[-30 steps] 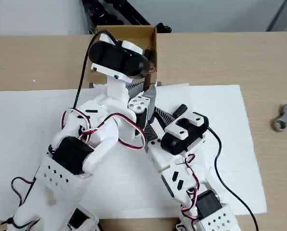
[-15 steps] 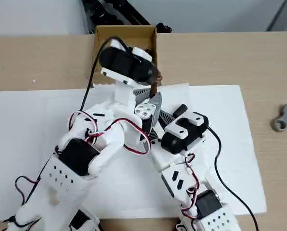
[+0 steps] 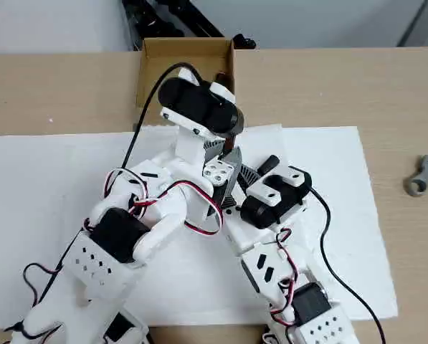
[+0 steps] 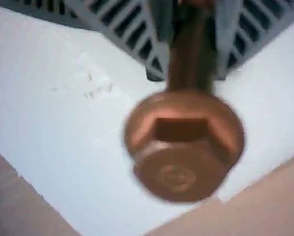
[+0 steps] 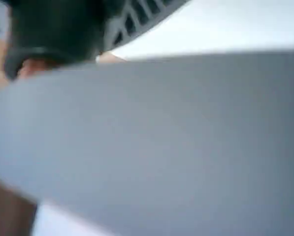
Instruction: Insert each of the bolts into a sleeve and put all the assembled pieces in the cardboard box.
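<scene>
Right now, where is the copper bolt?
In the left wrist view, the copper bolt sits clamped between the left arm's fingers, over the white sheet near the cardboard box.

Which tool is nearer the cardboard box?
Left. The left tool, gripping the bolt, is just short of the cardboard box; the right tool sits farther back over the white sheet.

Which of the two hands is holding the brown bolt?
The left hand: its wrist view shows the brown bolt clamped by its shaft between its grey fingers, head toward the camera. What the right hand holds cannot be told.
</scene>
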